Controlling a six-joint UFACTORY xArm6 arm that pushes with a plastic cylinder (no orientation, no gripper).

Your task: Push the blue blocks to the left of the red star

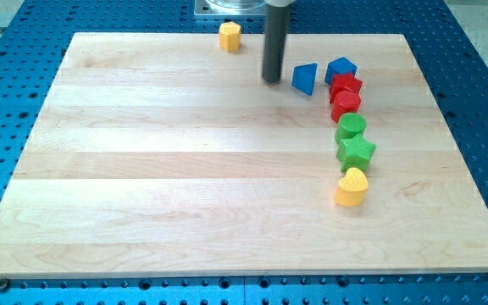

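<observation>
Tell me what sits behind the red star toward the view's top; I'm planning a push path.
Directly behind the red star sits a blue block, touching it; the star hides its lower edge. A blue wedge-shaped block lies beside it, and my tip stands left of that.

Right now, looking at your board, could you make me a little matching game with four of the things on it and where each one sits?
Things:
1. my tip
2. yellow heart
3. yellow block
4. green star

Places:
A. at the board's top edge
B. just left of the blue triangle block
C. bottom end of the column of blocks
D. directly above the yellow heart

Pairs: 1-B, 2-C, 3-A, 4-D
</observation>
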